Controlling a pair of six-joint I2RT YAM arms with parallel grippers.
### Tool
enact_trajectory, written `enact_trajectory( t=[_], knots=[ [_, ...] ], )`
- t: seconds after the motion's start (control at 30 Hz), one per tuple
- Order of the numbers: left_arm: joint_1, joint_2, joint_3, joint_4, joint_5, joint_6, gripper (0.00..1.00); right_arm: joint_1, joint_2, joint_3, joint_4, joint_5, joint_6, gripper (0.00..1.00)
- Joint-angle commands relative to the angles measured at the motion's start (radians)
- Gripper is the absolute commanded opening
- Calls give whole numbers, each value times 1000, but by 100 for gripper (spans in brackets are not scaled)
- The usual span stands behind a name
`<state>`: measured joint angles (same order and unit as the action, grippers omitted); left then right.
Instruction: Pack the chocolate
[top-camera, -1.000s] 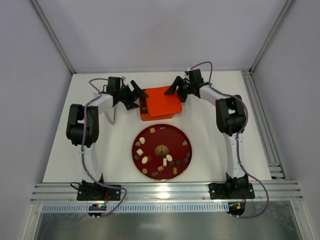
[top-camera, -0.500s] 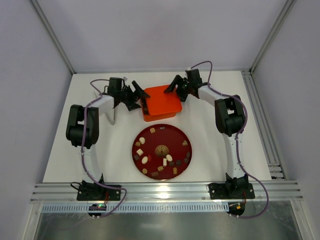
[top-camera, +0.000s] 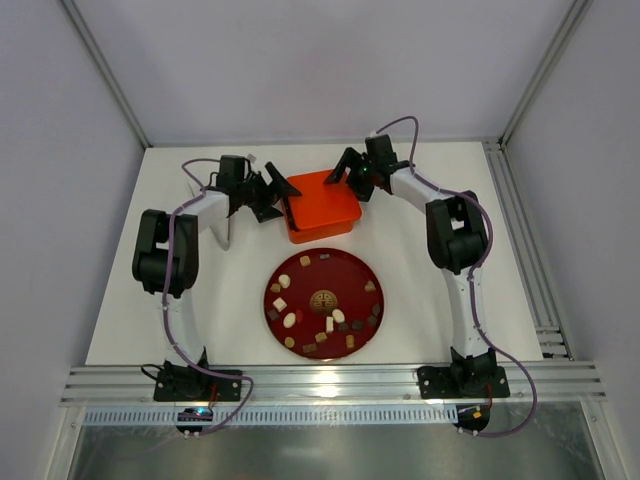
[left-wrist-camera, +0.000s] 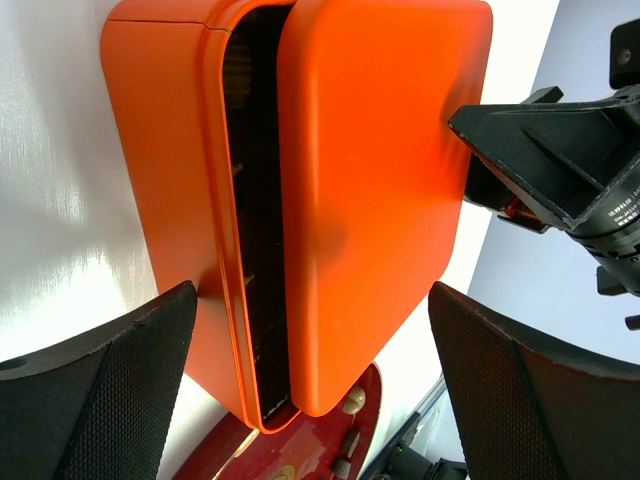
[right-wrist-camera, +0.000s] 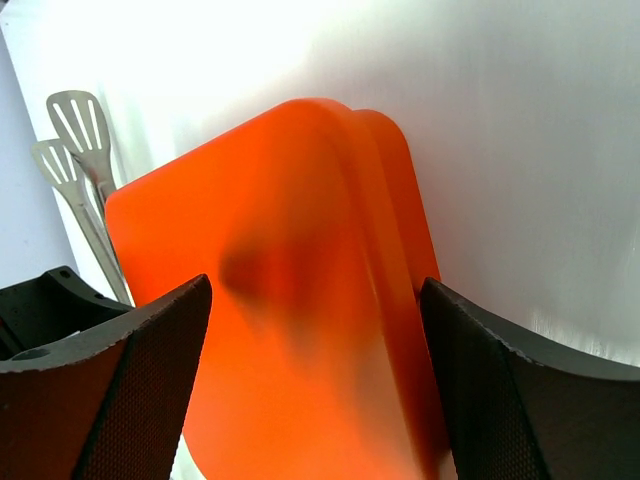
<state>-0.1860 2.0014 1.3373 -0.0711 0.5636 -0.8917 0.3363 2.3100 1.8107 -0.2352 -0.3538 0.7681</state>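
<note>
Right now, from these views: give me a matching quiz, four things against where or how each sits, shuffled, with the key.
1 chocolate
2 right gripper
3 orange lid
4 metal tongs

a askew on the orange box
b left of the box in the top view
c on the red plate
d open, at the box's far right corner

Pairs: 1-c, 2-d, 3-a, 4-b

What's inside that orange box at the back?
Its lid covers nearly everything. Through a gap along one edge, the box shows only a dark interior; any contents are hidden.
</note>
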Motion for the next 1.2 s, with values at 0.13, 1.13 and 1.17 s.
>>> enact_trajectory(
  t=[0.13,1.13,1.17],
  knots=[
    [-24,-44,5,65,68,-16,94,61,-23,87,-46,-11,-29,86],
    [-29,-9,39,59,78,-21,93,182,-8,154,-170,133,-158,87],
    [-30,-10,40,59,78,-21,93,185,-8,154,-171,136,-161,87]
  ],
)
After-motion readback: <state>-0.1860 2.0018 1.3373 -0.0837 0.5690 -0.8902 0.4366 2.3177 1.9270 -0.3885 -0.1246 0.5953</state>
